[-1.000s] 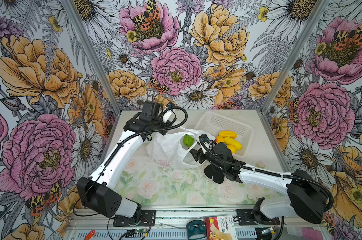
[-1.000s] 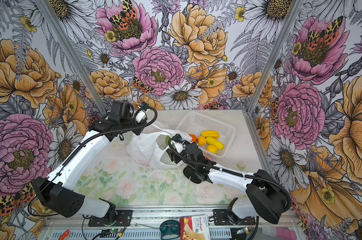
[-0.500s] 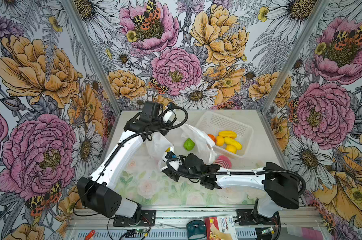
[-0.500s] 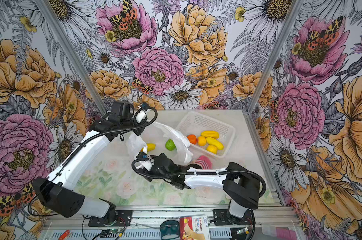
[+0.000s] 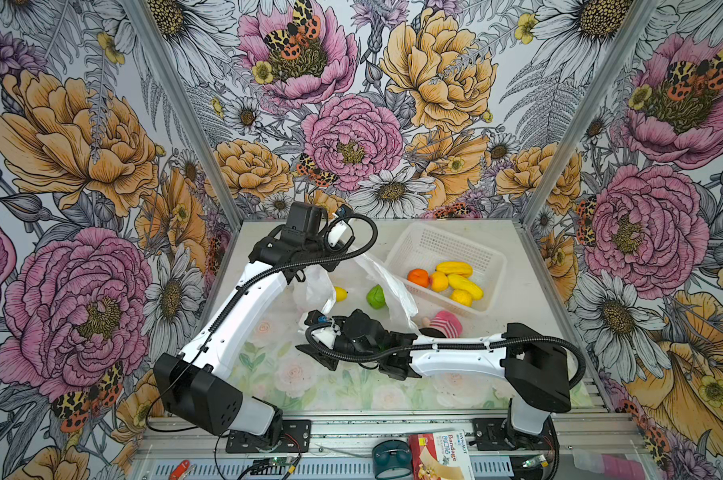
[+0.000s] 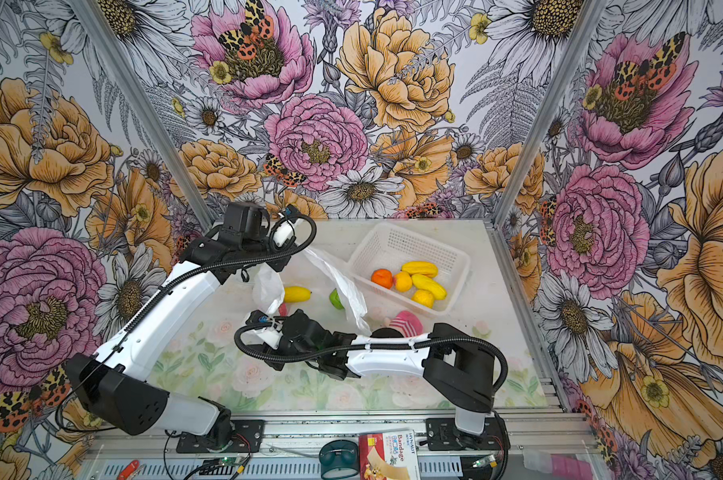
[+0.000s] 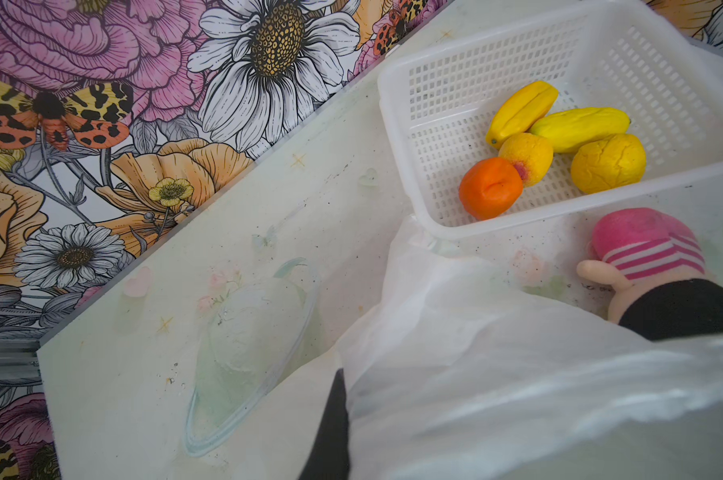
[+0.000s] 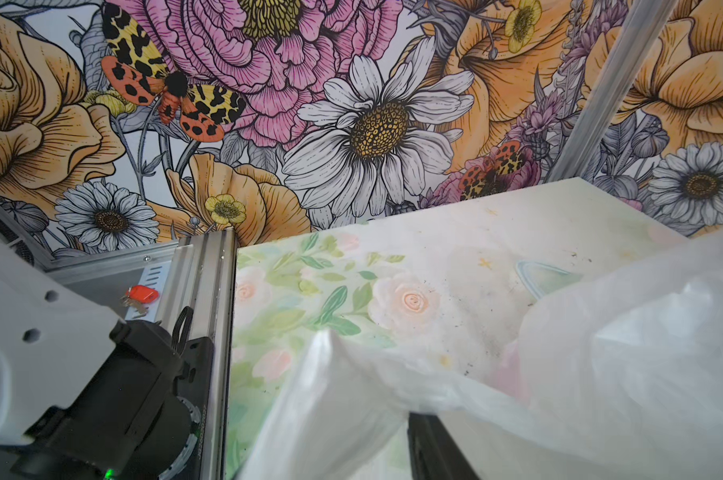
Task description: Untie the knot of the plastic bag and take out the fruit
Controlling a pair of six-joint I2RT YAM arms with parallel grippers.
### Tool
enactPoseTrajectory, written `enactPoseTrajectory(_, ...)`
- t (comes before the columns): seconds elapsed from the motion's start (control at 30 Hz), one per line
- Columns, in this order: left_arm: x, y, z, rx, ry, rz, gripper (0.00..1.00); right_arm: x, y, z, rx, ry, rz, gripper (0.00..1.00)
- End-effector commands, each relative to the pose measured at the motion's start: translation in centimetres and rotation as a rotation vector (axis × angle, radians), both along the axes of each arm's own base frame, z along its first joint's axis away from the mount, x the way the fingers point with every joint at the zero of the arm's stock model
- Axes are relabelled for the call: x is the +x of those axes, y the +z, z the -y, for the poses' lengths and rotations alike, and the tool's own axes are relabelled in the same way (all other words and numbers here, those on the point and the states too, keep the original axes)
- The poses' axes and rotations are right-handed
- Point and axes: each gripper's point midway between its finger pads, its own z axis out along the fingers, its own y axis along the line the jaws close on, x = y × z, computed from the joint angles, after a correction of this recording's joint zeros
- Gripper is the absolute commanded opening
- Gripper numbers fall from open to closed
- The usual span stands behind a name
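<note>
Flowered walls (image 5: 351, 137) with moths close three sides around a pale worktop (image 5: 276, 378) printed with roses. The left arm (image 5: 235, 316) reaches from the near edge toward the back. The right arm (image 5: 455, 359) lies low across the front, reaching toward the middle.

A thin white bag (image 5: 393, 291) hangs open over the middle of the worktop, raised at its back end. There the left pincer (image 5: 303, 275) is clamped together on the film. In the left wrist view the film drapes over one dark finger (image 7: 330, 424). The right pincer (image 5: 309, 320) sits at the bag's lower near edge. Film covers it in the right wrist view, so I cannot tell how its jaws stand.

A white perforated basket (image 5: 442, 243) stands at back right, just beside the bag. A doll (image 5: 447, 324) in pink stripes lies in front of the basket.

Five pieces of fruit (image 5: 454, 268) lie in the basket: an orange fruit (image 5: 418, 277) and four yellow. Inside the open bag lie a yellow fruit (image 5: 340, 293), a green fruit (image 5: 376, 296) and, partly hidden, a pink-red fruit (image 6: 282, 309).
</note>
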Motion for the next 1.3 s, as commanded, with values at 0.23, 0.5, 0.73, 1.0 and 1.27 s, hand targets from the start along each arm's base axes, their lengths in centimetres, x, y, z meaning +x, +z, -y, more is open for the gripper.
enactPoseTrajectory(0.23, -0.4, 2.5, 0.3, -0.033, -0.009, 0.064, 0.00, 2.7, -0.9, 6.2, -0.083, -0.264, -0.015, 0.74)
enactPoseTrajectory(0.5, -0.6, 2.6, 0.3, -0.029, -0.020, 0.069, 0.00, 4.1, -3.1, 14.1, -0.128, -0.474, -0.073, 0.62)
enactPoseTrajectory(0.73, -0.8, 2.8, 0.4, -0.028, -0.025, 0.077, 0.00, 5.6, -4.5, 18.2, -0.125, -0.630, -0.114, 0.46)
enactPoseTrajectory(1.0, -1.1, 3.1, 0.5, -0.029, -0.033, 0.085, 0.00, 7.7, -5.0, 20.0, -0.123, -0.775, -0.153, 0.27)
enactPoseTrajectory(1.27, -1.4, 3.3, 1.0, -0.037, -0.048, 0.087, 0.00, 8.2, -5.5, 16.9, -0.166, -0.736, -0.193, 0.27)
